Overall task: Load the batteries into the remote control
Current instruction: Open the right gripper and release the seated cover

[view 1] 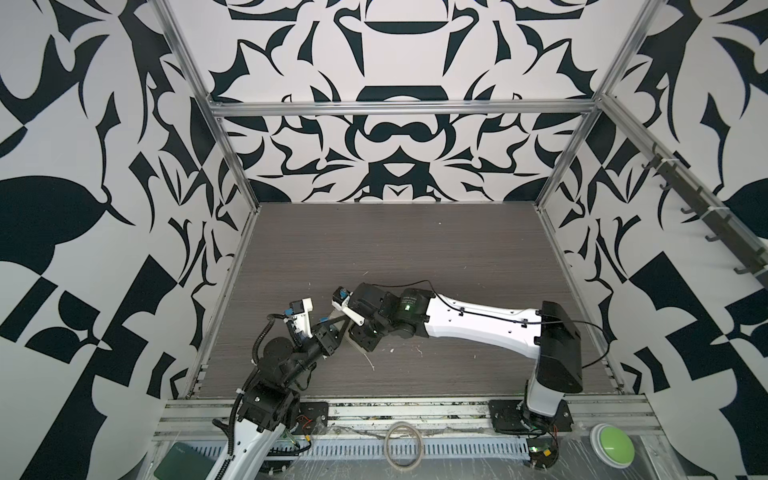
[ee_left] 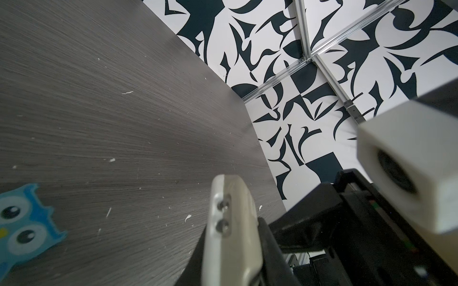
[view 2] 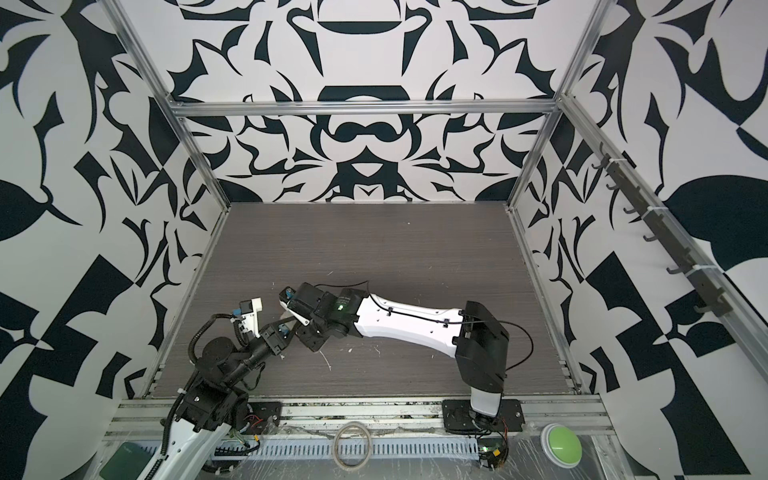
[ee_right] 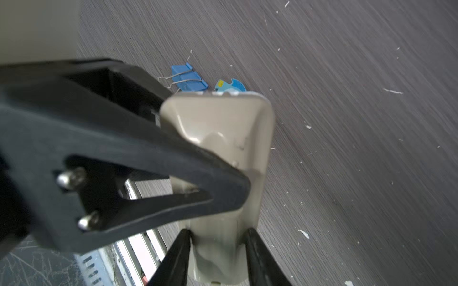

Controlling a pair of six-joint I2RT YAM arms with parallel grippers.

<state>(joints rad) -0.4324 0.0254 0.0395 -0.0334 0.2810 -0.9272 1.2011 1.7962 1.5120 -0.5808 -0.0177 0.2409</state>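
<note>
The remote control [ee_right: 223, 138] hangs above the table with its plain white back toward the right wrist camera. My right gripper [ee_right: 218, 232] has a black finger against each long edge of it. My left gripper [ee_left: 230, 247] is shut across the remote's [ee_left: 230, 222] thickness, which the left wrist view shows edge-on. One of the left gripper's fingers [ee_right: 173, 168] crosses the white back. In both top views the two grippers meet at the table's front left [view 1: 340, 324] [view 2: 289, 322], and they partly hide the remote. The batteries are out of view.
A blue googly-eyed owl toy [ee_left: 22, 222] [ee_right: 229, 85] and a blue binder clip [ee_right: 188, 76] lie on the grey wood-grain table [view 1: 415, 257]. Thin white scraps [ee_right: 392, 91] are scattered over it. A green button [view 1: 613, 444] and a tape ring [view 1: 403, 444] sit on the front rail.
</note>
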